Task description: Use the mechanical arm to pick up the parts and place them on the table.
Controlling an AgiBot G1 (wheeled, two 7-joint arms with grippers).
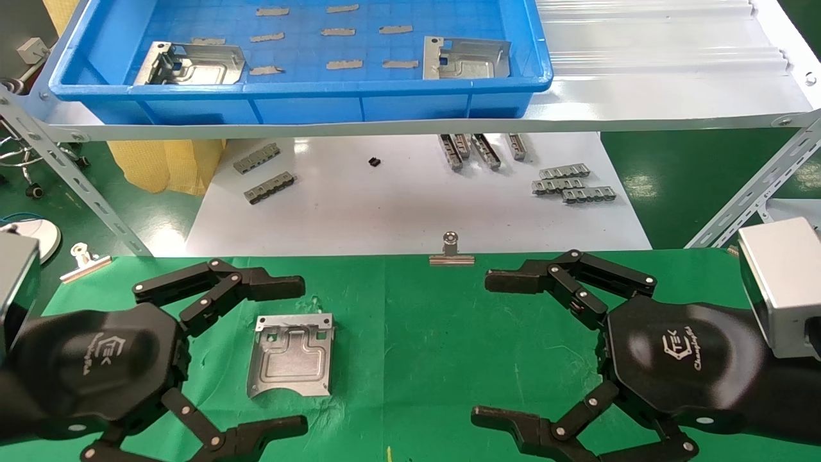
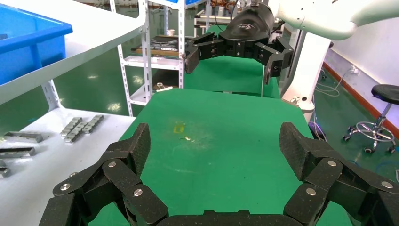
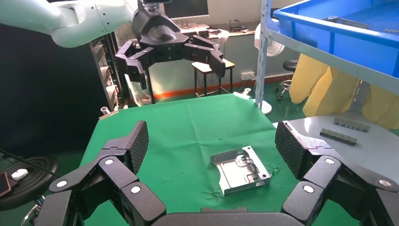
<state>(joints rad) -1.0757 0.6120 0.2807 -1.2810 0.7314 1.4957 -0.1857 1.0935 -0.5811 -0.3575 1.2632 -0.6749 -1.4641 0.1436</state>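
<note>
One silver stamped part [image 1: 293,354] lies flat on the green cloth table [image 1: 423,333], well below the fingers of my left gripper [image 1: 296,354] and not touched by them. It also shows in the right wrist view [image 3: 241,169]. Two more parts lie in the blue tray [image 1: 308,102] on the shelf, one at the left [image 1: 192,64] and one at the right [image 1: 465,58]. My left gripper is open and empty. My right gripper [image 1: 490,350] is open and empty over the cloth at the right. In the left wrist view the left gripper [image 2: 214,148] frames only bare cloth.
Small grey toothed bars [image 1: 263,176] [image 1: 571,183] lie on the white sheet [image 1: 397,205] beyond the cloth. Thin grey strips [image 1: 340,32] lie in the tray. A silver binder clip [image 1: 451,251] holds the cloth's far edge; another [image 1: 83,260] sits at the left corner. Slanted shelf struts stand on both sides.
</note>
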